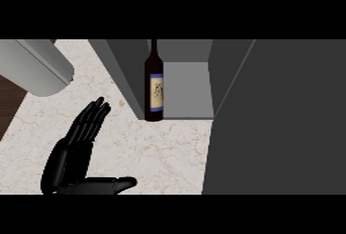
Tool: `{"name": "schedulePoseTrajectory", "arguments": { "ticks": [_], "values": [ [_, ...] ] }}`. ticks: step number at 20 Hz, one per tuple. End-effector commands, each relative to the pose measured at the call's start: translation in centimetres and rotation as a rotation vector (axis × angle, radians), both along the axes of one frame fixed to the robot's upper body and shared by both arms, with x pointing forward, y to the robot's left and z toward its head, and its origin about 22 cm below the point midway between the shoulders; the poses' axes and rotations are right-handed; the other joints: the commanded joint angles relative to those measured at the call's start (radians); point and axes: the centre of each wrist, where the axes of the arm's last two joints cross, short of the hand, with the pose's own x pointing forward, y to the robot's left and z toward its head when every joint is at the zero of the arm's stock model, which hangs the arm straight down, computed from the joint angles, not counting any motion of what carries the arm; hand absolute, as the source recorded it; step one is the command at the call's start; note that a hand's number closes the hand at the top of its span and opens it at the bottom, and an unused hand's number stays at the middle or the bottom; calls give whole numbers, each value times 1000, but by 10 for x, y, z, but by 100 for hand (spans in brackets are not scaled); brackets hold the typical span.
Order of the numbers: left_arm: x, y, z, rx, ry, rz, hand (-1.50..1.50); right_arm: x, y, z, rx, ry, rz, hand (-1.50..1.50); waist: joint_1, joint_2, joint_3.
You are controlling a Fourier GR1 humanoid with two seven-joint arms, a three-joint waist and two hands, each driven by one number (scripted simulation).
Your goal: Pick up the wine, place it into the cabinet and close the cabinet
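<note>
A dark wine bottle [154, 91] with a cream label and a blue band stands upright at the front left corner of the open grey cabinet [189, 91], close to its left wall. No hand touches it. The cabinet's dark door [283, 119] stands open and fills the right side of the view. My left hand [71, 160] is open at the lower left over the marble counter, fingers straight and pointing toward the bottle, thumb out to the right; it is well short of the bottle. My right hand does not show.
A large rounded grey object [34, 64] sits at the upper left of the counter [162, 151]. The counter's left edge drops to a dark floor [10, 100].
</note>
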Motion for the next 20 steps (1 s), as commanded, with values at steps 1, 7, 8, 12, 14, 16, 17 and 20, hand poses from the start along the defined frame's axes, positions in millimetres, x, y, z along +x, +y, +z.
{"name": "schedulePoseTrajectory", "arguments": {
  "ticks": [1, 7, 8, 12, 14, 16, 17, 20],
  "values": [
    [-8, 16, -7, -24, 0, -70, 150, -26, -6, 31, -84, -26, 121, 150, -7, 0, 0],
    [-19, 60, 12, -23, -9, -77, 150, -9, -6, 14, -65, -50, 71, 150, -1, 2, 1],
    [-15, 63, 8, -14, -9, -81, 150, -18, -12, 23, -51, -64, 95, 150, -4, 1, 1],
    [-24, 77, 1, -22, -9, -67, 150, -7, 2, 19, -48, -71, 166, 150, 3, 2, 0],
    [-22, 98, 4, -7, 5, -78, 150, -11, -3, 22, 30, -18, 205, 150, 7, 4, 0],
    [-28, 101, 16, 0, -6, -78, 150, -11, 7, 15, 71, 4, 245, 150, 10, 2, 1],
    [-19, 104, 5, -17, -10, -81, 150, -2, 13, 15, 61, -21, 269, 150, 8, 5, 0],
    [-22, 100, 11, -7, -11, -89, 150, 3, 25, 20, 60, -16, 340, 150, 13, 5, 0]
  ]
}}
